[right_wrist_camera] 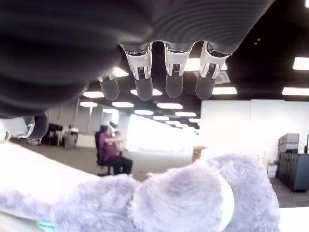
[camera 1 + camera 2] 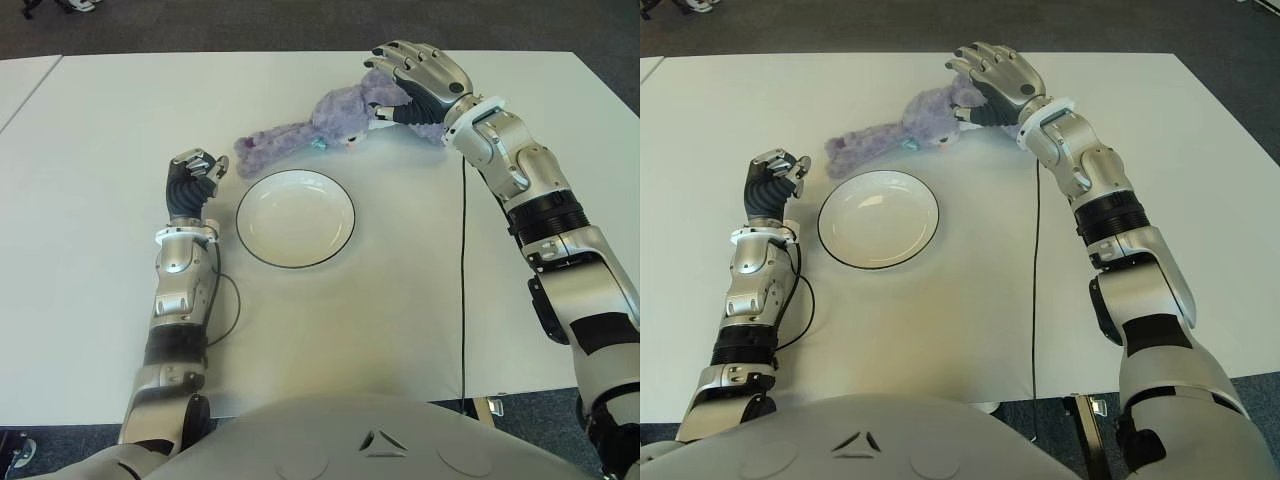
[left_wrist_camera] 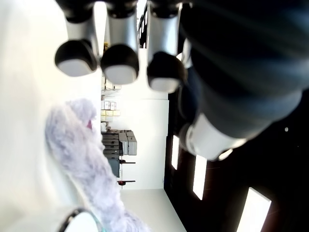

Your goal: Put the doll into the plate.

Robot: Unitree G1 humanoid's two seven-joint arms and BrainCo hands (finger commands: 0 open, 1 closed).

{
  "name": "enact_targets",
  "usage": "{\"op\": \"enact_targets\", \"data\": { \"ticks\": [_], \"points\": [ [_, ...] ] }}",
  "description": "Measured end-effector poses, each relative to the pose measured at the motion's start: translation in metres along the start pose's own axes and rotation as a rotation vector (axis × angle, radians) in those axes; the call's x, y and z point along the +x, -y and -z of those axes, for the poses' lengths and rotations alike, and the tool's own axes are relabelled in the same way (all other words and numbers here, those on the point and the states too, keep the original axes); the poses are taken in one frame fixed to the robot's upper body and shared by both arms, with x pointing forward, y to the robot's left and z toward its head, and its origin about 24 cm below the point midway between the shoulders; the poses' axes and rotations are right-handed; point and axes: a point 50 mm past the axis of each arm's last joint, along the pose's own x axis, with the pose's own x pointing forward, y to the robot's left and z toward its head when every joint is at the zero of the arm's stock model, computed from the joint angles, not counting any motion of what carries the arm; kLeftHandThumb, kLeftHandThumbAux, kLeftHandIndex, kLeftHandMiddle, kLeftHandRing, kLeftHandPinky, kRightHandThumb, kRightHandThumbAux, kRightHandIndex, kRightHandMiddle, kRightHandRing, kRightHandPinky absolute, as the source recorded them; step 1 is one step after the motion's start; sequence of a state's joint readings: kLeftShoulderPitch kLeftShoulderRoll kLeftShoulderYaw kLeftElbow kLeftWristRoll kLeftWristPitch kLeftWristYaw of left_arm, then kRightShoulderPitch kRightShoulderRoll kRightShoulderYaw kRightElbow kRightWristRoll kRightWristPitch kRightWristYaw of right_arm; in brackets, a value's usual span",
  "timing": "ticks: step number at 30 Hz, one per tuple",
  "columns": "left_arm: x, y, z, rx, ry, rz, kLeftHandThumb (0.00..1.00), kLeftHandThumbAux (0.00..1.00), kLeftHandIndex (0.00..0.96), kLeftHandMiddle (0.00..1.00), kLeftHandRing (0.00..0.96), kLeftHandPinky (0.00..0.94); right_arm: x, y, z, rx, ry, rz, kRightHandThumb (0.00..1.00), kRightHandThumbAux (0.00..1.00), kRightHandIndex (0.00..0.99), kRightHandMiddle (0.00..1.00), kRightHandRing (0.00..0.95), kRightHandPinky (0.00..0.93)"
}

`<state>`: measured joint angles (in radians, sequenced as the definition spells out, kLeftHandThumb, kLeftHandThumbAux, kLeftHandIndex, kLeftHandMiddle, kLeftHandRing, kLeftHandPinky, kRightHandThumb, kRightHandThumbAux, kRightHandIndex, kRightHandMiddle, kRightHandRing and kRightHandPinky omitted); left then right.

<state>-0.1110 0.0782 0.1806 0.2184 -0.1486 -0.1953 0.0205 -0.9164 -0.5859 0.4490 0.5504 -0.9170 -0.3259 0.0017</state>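
Purple plush doll (image 2: 320, 125) lying lengthwise just beyond plate (image 2: 295, 218), head end under right hand (image 2: 415, 80); fingers spread above, not closed; left hand (image 2: 192, 178) curled, empty, beside plate's left

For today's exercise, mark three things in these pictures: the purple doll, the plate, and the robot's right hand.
doll (image 2: 335, 115), left eye view, on its fluffy head.
plate (image 2: 245, 200), left eye view, on its dark-edged left rim.
right hand (image 2: 425, 75), left eye view, on the back of the hand, above the doll's head.

Open-plan office: ceiling panel lights (image 1: 295, 63), seated person (image 1: 112, 153).
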Motion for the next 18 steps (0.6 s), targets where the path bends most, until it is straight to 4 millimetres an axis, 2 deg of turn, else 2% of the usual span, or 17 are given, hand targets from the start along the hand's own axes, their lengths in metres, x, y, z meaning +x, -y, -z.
{"op": "enact_targets", "data": {
  "ticks": [18],
  "points": [
    [0.001,0.000,0.001,0.000,0.005,-0.001,0.399,0.823,0.845,0.891,0.895,0.876,0.018,-0.005,0.007,-0.062,-0.015,-0.090,0.456,0.228,0.000,0.000,0.000,0.000]
  ]
}}
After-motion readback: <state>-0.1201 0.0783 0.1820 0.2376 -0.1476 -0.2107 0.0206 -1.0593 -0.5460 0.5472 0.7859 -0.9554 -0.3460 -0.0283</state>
